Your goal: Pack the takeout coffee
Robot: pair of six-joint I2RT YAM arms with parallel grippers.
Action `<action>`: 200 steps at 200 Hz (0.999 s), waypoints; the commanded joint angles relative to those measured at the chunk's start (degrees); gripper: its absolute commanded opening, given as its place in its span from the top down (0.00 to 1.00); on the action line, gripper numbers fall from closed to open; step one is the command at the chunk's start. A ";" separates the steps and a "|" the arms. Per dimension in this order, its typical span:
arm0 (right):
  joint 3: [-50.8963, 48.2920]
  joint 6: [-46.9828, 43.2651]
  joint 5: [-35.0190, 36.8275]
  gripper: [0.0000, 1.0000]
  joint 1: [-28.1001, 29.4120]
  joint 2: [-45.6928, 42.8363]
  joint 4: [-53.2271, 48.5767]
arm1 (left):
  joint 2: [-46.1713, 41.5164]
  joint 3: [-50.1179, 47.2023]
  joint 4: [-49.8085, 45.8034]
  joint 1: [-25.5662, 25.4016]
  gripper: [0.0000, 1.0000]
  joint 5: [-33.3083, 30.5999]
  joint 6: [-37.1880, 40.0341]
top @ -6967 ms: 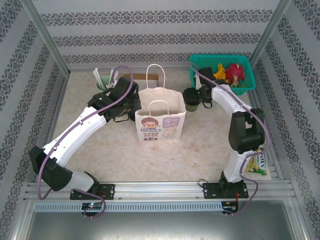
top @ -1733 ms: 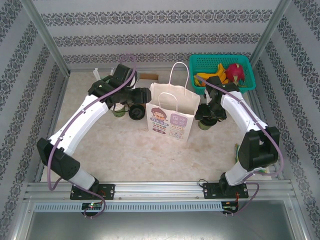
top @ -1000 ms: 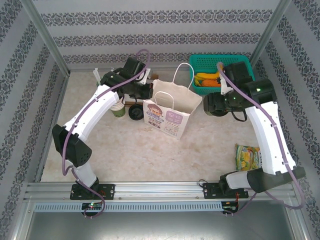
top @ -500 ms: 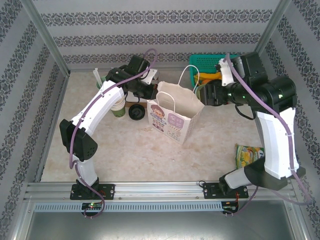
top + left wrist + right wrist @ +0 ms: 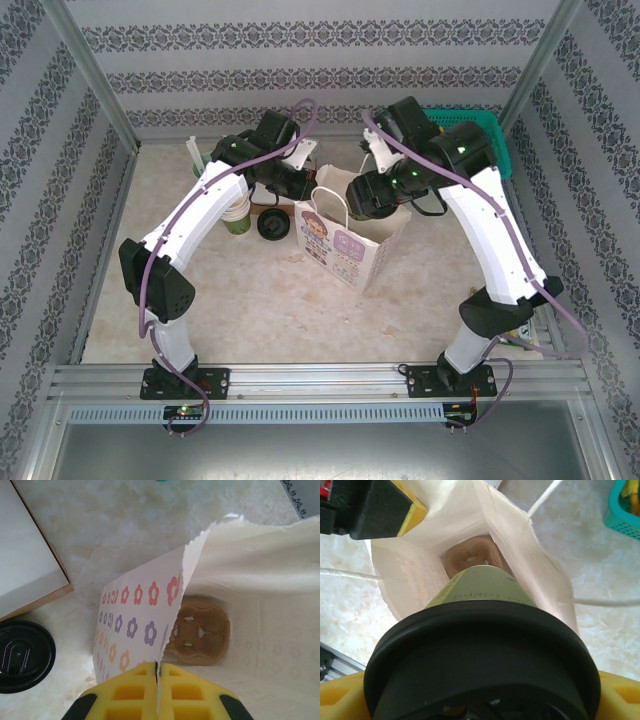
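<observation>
Your paper bag (image 5: 345, 255) stands mid-table with its mouth open. Left gripper (image 5: 157, 672) is pinched tight on the bag's left rim. Right gripper (image 5: 372, 195) hangs just above the mouth, fingers spread wide around the takeout coffee (image 5: 482, 587), cup bottom pointing down into the bag. Teal basket (image 5: 492, 140) sits far right.

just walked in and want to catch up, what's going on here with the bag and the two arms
The left end effector is shut on the rim of the paper bag, holding its mouth open. The right end effector grips the takeout coffee by its black-lidded top and holds it right over the open mouth. The cup has not reached the bottom of the bag, where a brown cardboard piece lies.
</observation>
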 commanded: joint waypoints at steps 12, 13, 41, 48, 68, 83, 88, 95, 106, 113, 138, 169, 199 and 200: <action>-1.97 0.51 1.00 0.43 0.98 2.04 1.22 | -0.55 1.74 -1.07 0.61 1.00 1.58 1.67; -2.09 0.52 0.81 0.43 1.00 2.06 1.36 | -0.57 1.73 -1.02 0.61 1.00 1.60 1.68; -5.85 0.32 -4.62 0.43 0.88 1.91 5.01 | -0.44 1.47 -0.98 0.61 1.00 1.48 2.27; -6.75 0.12 -5.44 0.43 0.68 1.83 5.59 | -0.42 1.55 -0.98 0.61 1.00 1.55 2.38; -9.52 -0.32 -7.01 0.43 -0.65 1.25 6.40 | -0.50 1.55 -0.98 0.59 1.00 2.10 3.13; -12.22 -0.45 -8.00 0.44 -2.12 0.39 7.30 | -0.67 1.73 -1.15 0.60 1.00 2.24 3.25; -13.25 -0.39 -8.43 0.44 -2.53 0.02 7.69 | -0.80 1.69 -1.15 0.54 1.00 2.41 3.34; -14.51 -0.41 -9.14 0.44 -3.28 -0.58 8.49 | -0.92 1.60 -1.15 0.56 1.00 2.61 3.36; -16.56 -0.44 -10.02 0.44 -4.12 -1.40 9.56 | -1.11 1.42 -1.02 0.59 1.00 2.92 3.40; -17.60 -0.46 -10.64 0.44 -4.72 -1.77 10.20 | -1.12 1.31 -0.91 0.60 1.00 3.15 3.50; -21.37 0.12 -10.81 0.44 -6.15 -2.74 12.01 | -1.20 1.29 -0.80 0.59 1.00 3.99 4.16; -21.87 0.89 -7.85 0.44 -5.99 -2.79 12.07 | -1.54 0.97 -0.54 0.61 1.00 4.06 5.10; -21.68 0.27 -5.88 0.44 -5.15 -1.94 11.52 | -1.53 1.02 0.31 0.60 1.00 4.93 5.21; -21.70 0.23 -5.80 0.44 -5.10 -1.92 11.52 | -1.50 1.03 0.33 0.60 1.00 4.95 5.21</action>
